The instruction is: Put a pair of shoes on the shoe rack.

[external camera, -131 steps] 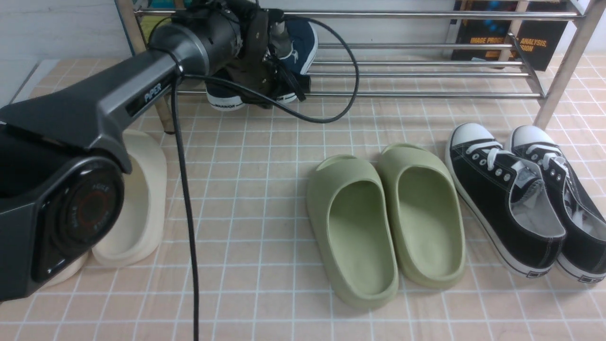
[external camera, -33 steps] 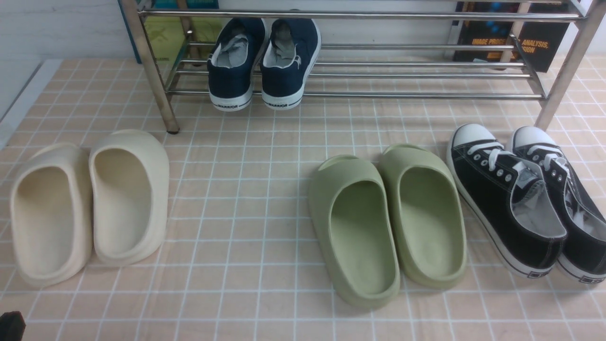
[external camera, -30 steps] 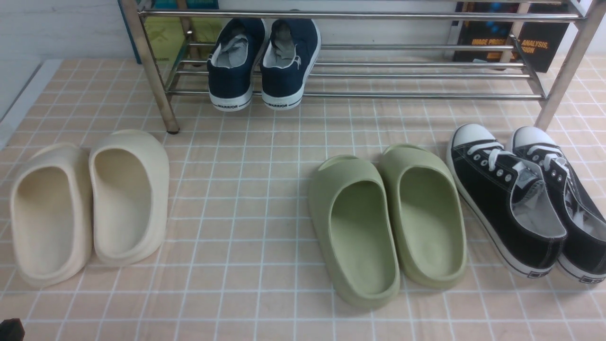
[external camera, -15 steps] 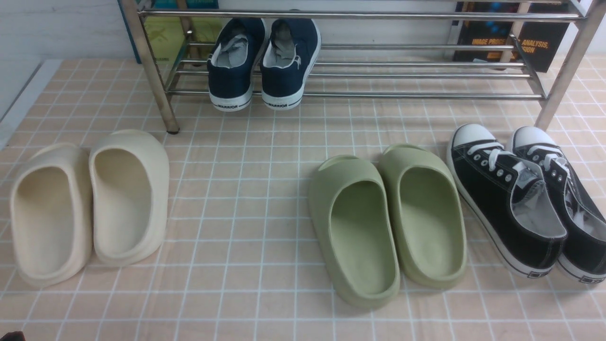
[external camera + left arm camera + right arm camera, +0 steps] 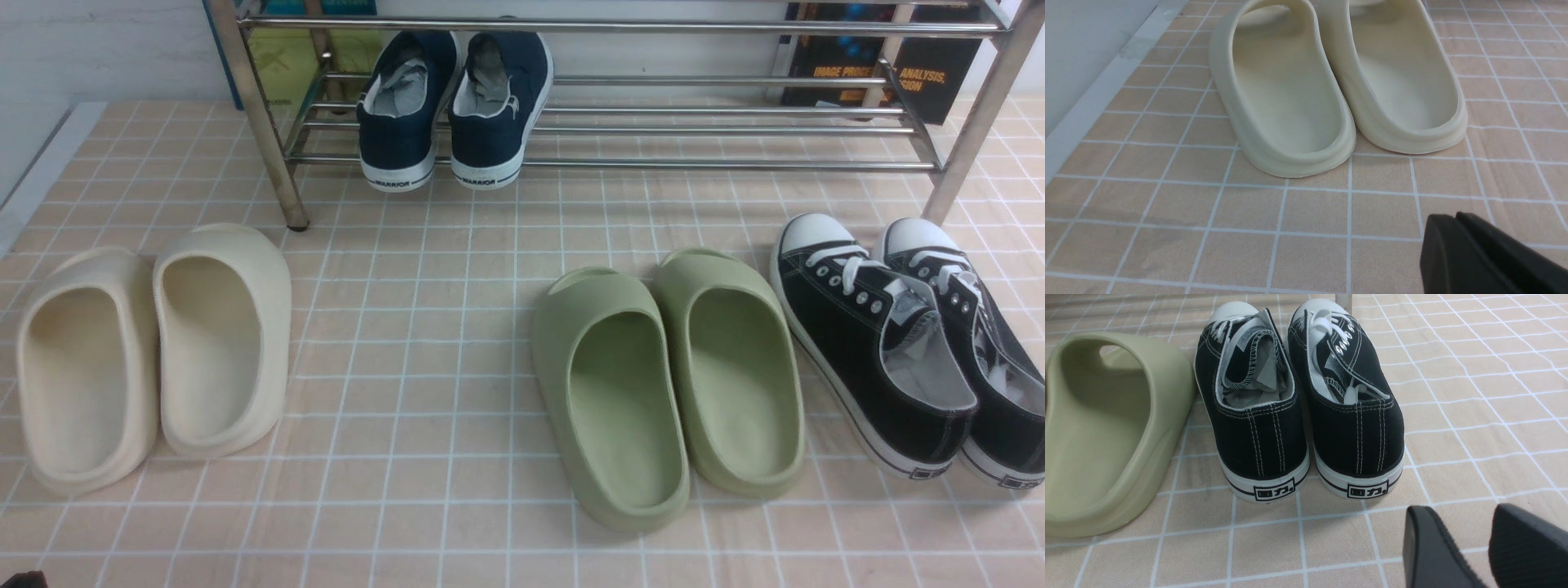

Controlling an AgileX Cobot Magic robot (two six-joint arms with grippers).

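Two navy blue slip-on shoes stand side by side, heels toward me, on the lower bars of the chrome shoe rack (image 5: 718,163): the left shoe (image 5: 404,110) and the right shoe (image 5: 498,106). Nothing holds them. My left gripper (image 5: 1455,218) is shut and empty, low over the tiles near the heels of the cream slides (image 5: 1290,94). My right gripper (image 5: 1453,516) stands open with nothing between its fingers, just behind the heels of the black sneakers (image 5: 1257,400). Neither gripper shows in the front view beyond a dark sliver at the bottom left corner.
Cream slides (image 5: 155,351) lie at the left, green slides (image 5: 665,384) in the middle, black lace-up sneakers (image 5: 898,343) at the right. Books (image 5: 882,73) lean behind the rack. A white wall and floor edge (image 5: 1090,106) run along the left.
The left arm has pulled away from the rack, leaving both navy shoes on it. Over the last second only its dark tip at the bottom left corner has sunk almost out of view.
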